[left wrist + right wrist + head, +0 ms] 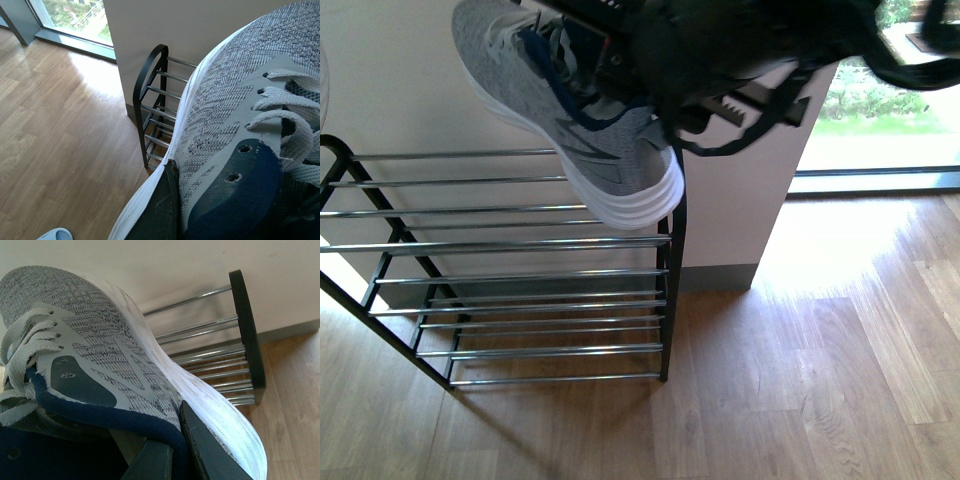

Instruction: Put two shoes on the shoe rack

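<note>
Two grey sneakers are held in the air, one by each arm, and neither has yet been set on the shoe rack (520, 243). The right sneaker (570, 120) is carried over the right end of the rack, tilted so that the heel is lowest and the white sole is turned toward the rods. Whether the heel touches the top rods cannot be told.

The right hand (175, 450) is clamped on the shoe's side wall at the navy collar. One finger (205, 455) lies outside against the sole and the other is tucked inside the opening. The collar is judged a sensible place to grip, since it offers a thin, firm edge and leaves the sole free to land.

The left sneaker (225, 100) is pinched in the same way by the left hand (175, 200). A dark finger is seen along its sole, and the inner finger is hidden. This shoe is held off the rack's rounded end, above the wooden floor (60, 125), which leaves room for the other shoe. A pale blue sandal (55, 234) lies on the floor, untouched.

The task is judged to be at the lowering stage. The right sneaker should be levelled first so that the sole spans several rods, because a tilted heel could slip between them.
</note>
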`<action>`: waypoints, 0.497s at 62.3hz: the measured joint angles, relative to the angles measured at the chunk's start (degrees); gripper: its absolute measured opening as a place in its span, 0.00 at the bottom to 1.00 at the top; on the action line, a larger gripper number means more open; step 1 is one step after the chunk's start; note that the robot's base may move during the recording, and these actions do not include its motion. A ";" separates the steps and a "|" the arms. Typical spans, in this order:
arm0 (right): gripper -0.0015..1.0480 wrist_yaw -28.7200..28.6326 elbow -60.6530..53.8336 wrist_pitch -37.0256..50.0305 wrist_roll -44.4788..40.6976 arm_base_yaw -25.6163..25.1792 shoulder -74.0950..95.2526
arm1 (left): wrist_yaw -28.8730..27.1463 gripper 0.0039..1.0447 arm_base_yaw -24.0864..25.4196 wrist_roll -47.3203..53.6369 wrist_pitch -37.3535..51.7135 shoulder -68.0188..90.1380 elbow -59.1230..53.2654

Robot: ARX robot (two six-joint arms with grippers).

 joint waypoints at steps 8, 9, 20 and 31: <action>0.01 4.98 8.92 -5.86 5.07 0.15 8.70 | -0.04 0.01 0.00 0.00 0.00 0.00 -0.02; 0.01 5.25 9.57 -6.45 5.49 0.09 9.31 | -0.02 0.01 0.00 0.00 0.00 0.00 0.00; 0.01 10.36 18.99 -16.24 11.30 -1.51 18.38 | 0.02 0.01 0.00 0.00 0.00 0.00 -0.02; 0.01 12.66 26.67 -23.82 15.82 -2.32 22.91 | 0.00 0.01 0.00 0.00 0.00 0.00 -0.02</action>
